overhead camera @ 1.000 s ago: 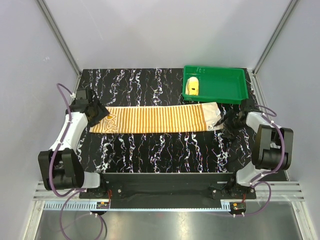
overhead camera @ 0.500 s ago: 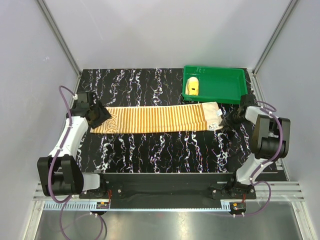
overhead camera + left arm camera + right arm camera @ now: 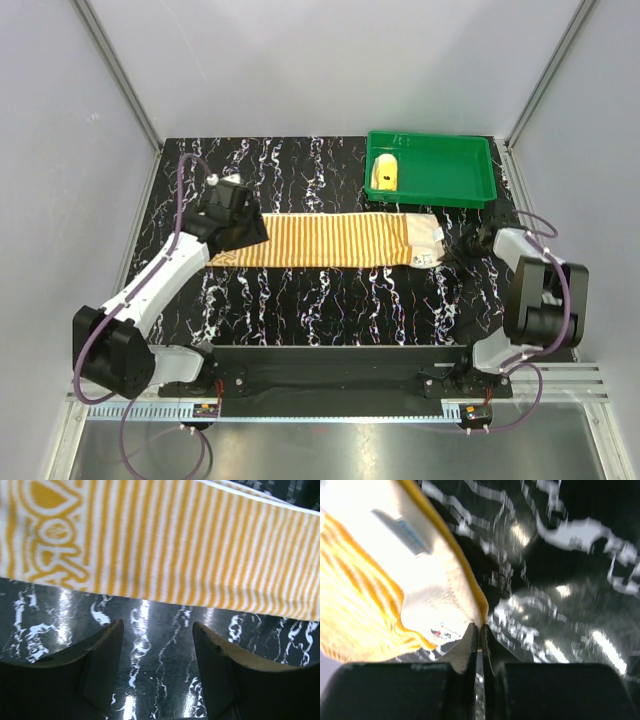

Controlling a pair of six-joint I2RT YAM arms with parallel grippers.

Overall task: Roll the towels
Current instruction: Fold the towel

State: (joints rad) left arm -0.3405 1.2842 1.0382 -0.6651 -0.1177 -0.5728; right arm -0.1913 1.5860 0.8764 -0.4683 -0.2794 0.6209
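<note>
The striped towel (image 3: 330,240) lies flat in a long strip across the black marbled table (image 3: 330,290). Its white right end with a label is lifted slightly, and my right gripper (image 3: 458,245) is shut on that end's yellow hem. In the right wrist view the jaws (image 3: 481,627) pinch the striped towel (image 3: 395,580) by its edge. My left gripper (image 3: 235,225) hovers over the towel's left end and hides it from above. In the left wrist view the left gripper (image 3: 157,630) stands open over bare table just beside the striped towel (image 3: 175,545). The plain yellow towel (image 3: 385,174) sits rolled in the tray.
A green plastic tray (image 3: 440,170) stands at the back right, just behind the striped towel's right end. Grey walls enclose the table on three sides, and both arm bases sit at the near edge.
My right gripper has closed on the striped towel's right hem. The left arm has swung right and inward along the towel, now over its left end. The towel shifted slightly.
</note>
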